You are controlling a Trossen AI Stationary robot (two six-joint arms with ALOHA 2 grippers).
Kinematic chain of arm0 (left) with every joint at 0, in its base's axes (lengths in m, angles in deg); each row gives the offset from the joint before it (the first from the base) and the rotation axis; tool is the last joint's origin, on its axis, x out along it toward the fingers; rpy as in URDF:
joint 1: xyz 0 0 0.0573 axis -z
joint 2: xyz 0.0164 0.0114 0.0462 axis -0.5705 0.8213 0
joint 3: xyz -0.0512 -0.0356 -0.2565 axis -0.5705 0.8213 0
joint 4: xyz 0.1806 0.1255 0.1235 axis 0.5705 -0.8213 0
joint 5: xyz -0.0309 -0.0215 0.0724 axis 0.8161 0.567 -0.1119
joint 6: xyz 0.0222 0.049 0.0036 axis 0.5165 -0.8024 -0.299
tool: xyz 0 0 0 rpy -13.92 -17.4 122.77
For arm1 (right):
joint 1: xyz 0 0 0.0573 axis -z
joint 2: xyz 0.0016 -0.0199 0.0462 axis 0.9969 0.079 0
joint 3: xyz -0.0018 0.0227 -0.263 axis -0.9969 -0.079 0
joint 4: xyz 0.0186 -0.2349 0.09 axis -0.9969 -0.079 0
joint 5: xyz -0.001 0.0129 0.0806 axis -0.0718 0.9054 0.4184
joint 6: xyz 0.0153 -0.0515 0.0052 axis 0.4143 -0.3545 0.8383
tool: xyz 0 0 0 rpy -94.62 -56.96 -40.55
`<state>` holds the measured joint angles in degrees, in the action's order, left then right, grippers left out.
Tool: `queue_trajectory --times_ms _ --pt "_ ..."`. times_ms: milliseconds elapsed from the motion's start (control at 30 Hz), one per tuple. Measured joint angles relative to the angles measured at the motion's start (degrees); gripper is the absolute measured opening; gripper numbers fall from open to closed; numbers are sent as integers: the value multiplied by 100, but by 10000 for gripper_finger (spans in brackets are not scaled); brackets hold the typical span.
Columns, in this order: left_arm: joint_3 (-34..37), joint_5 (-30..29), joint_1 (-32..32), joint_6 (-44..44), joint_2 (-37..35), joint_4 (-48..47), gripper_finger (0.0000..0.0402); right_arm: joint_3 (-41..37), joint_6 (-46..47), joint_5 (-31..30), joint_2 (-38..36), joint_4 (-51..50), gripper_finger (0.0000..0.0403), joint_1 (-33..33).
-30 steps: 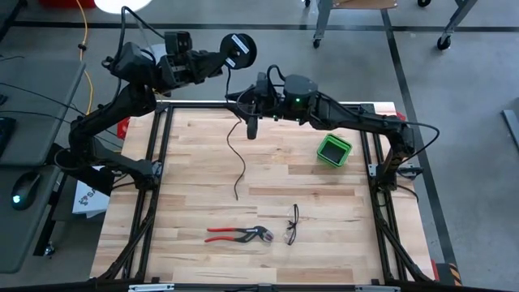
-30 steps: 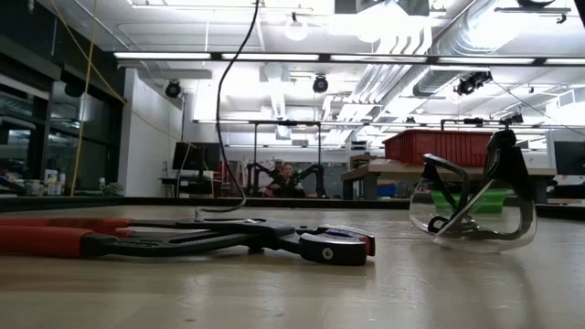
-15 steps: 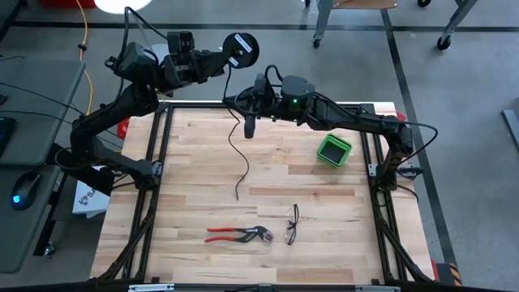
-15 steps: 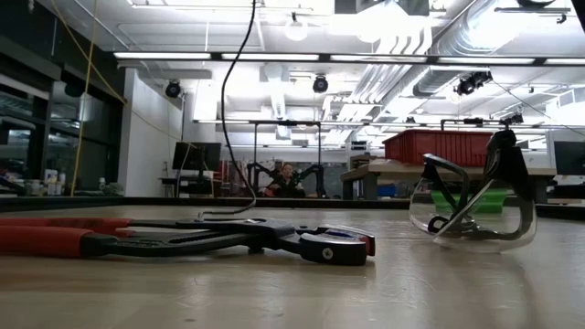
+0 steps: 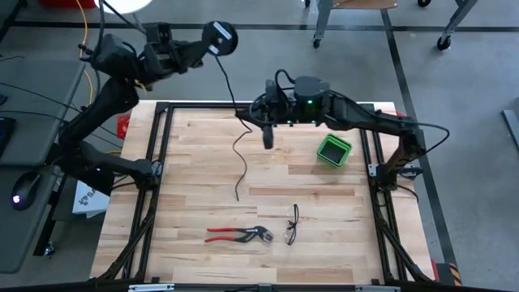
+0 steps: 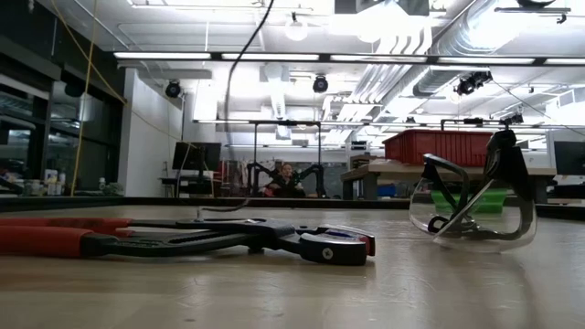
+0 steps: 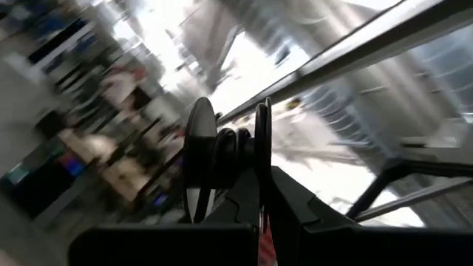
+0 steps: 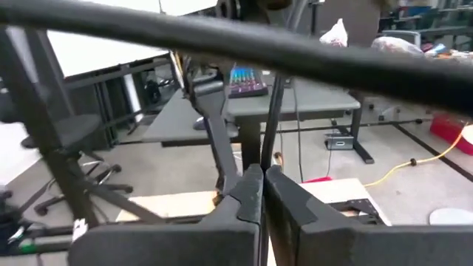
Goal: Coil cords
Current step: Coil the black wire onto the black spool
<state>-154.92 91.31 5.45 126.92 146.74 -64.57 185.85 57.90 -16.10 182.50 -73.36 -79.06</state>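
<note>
The cord's black round reel (image 5: 220, 37) is up in the air beyond the table's far left corner, with my left gripper (image 5: 206, 45) shut on it. The thin black cord (image 5: 229, 85) runs from the reel to my right gripper (image 5: 250, 113), which is shut on it above the table's far edge. From there the cord hangs down (image 6: 239, 82), and its free end (image 5: 238, 195) lies on the wood. In the left wrist view the reel (image 7: 199, 148) shows edge-on, two flanges with the wound cord between them. My left gripper pinches one flange of the reel at its rim (image 7: 262, 174) between its two fingers. The reel is lifted clear and stands on edge beyond the fingertips. My right gripper pinches the cord (image 8: 264, 144) between its two fingertips, at a stretch between the reel and the free end. The fingers lie level, coming from the table's right, across the cord. Below them the cord hangs slack down to the table.
A green bin (image 5: 333, 149) stands at the table's far right. Red-handled pliers (image 5: 239, 235) and safety glasses (image 5: 292, 225) lie near the front edge, large in the low view as pliers (image 6: 183, 239) and glasses (image 6: 471, 206). Bare wood lies between them and the cord.
My left gripper has carried the reel farther left and away from the table. My right gripper has gone toward the table's right edge. The cord between them is now a longer, straighter run; its free end has stayed on the table.
</note>
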Motion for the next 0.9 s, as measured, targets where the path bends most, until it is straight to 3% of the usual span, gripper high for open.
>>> queue_trajectory --times_ms 267,533,767,900 --pt "0 149 -190 -134 -369 -1474 1 -2 -59 90 -608 -613 0 -131" --pt "0 -189 -208 -275 -471 -1785 1 -2 -51 92 -888 -742 0 -132" --pt "0 822 -195 463 -421 -2068 1 -11 -86 88 -938 -833 0 -83" --pt "0 971 -30 531 -423 -2736 1 -4 -169 59 -1045 -930 0 4"
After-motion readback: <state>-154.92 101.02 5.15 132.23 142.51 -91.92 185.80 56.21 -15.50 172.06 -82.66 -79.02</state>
